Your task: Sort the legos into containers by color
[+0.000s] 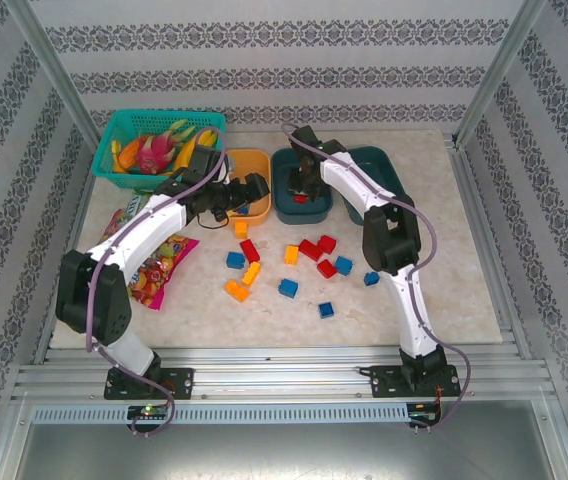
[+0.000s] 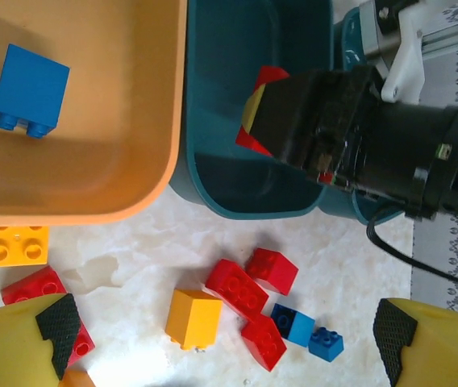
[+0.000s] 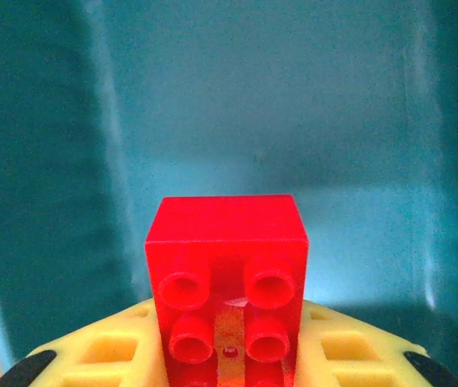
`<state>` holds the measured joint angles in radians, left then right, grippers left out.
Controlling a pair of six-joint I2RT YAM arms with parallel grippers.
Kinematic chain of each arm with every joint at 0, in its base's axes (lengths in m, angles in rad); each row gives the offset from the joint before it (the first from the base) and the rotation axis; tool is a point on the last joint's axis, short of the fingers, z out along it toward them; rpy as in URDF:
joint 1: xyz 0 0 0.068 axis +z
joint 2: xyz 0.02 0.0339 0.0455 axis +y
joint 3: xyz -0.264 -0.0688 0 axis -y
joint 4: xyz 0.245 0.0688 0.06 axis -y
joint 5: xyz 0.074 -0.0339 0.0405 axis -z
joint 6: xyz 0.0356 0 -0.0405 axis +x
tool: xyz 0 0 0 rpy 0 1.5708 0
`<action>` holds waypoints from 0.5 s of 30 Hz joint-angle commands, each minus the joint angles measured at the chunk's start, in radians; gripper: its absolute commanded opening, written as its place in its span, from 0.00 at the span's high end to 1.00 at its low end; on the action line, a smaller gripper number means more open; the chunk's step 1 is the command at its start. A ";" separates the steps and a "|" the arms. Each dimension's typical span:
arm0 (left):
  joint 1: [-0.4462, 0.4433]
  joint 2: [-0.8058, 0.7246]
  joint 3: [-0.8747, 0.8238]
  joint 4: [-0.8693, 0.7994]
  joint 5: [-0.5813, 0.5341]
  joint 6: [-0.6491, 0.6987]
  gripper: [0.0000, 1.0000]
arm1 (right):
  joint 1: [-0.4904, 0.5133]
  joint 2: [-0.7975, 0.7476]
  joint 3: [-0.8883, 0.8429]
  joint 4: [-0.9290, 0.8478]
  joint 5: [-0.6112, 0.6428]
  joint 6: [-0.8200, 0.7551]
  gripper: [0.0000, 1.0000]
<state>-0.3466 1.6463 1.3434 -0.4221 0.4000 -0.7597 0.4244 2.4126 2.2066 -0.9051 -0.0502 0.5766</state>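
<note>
My right gripper (image 1: 301,188) reaches down into the middle teal bin (image 1: 282,205), shut on a red lego (image 3: 227,274) whose studs face the camera; teal walls surround it. From the left wrist this gripper (image 2: 293,121) shows over that bin (image 2: 213,185). My left gripper (image 1: 254,188) hovers open at the orange bin's (image 1: 254,158) near right corner, nothing between its pads (image 2: 58,322). One blue lego (image 2: 29,89) lies in the orange bin (image 2: 108,177). Several red (image 1: 309,248), blue (image 1: 288,288) and yellow-orange (image 1: 236,290) legos lie loose on the table. A second teal bin (image 1: 379,165) stands at the right.
A teal mesh basket of toy fruit (image 1: 159,148) stands at the back left. Colourful snack bags (image 1: 159,262) lie under my left arm. Metal frame posts and patterned walls close in the table on three sides.
</note>
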 commanded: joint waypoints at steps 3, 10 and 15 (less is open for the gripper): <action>0.024 0.033 0.023 0.017 0.008 0.026 0.05 | -0.027 0.119 0.165 -0.108 -0.037 0.031 0.70; 0.027 0.025 0.022 -0.009 -0.001 0.039 0.07 | -0.023 0.134 0.224 -0.166 -0.045 0.015 0.45; 0.027 -0.044 -0.011 -0.051 -0.030 0.046 0.09 | -0.008 -0.009 0.203 -0.149 -0.030 -0.033 0.39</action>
<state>-0.3317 1.6733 1.3422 -0.4286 0.3923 -0.7399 0.3996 2.5370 2.3917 -1.0355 -0.0841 0.5781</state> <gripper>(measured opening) 0.908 0.604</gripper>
